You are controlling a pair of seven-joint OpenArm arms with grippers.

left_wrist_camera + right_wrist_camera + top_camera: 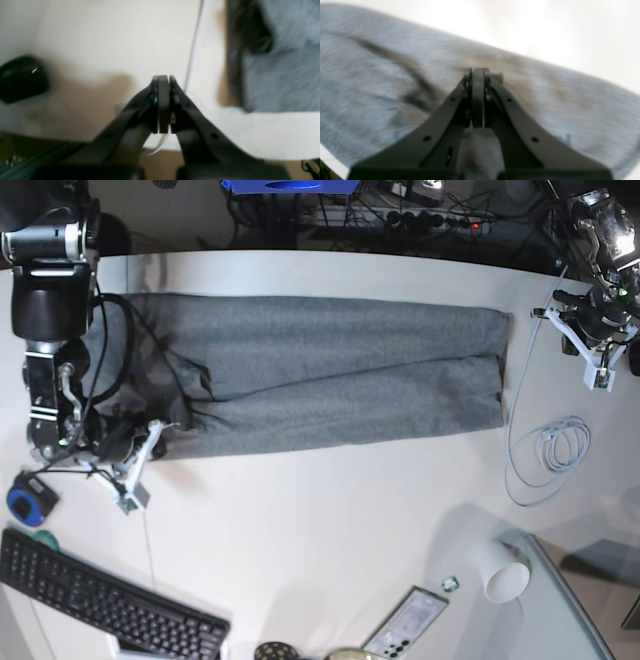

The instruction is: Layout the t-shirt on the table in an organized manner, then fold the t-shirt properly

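The t-shirt [320, 370] lies along the far edge of the table [330, 520], folded into a long band, so I judge the next move is folding it across its length. The right gripper [130, 480], at the band's left end, is closed and holds nothing; the left gripper [598, 355], beyond its right end, is closed and empty too.

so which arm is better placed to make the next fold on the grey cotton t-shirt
Probably the right: its shut right gripper hangs over the grey cotton t-shirt. The shut left gripper sits over bare white tabletop, beside the shirt's edge.
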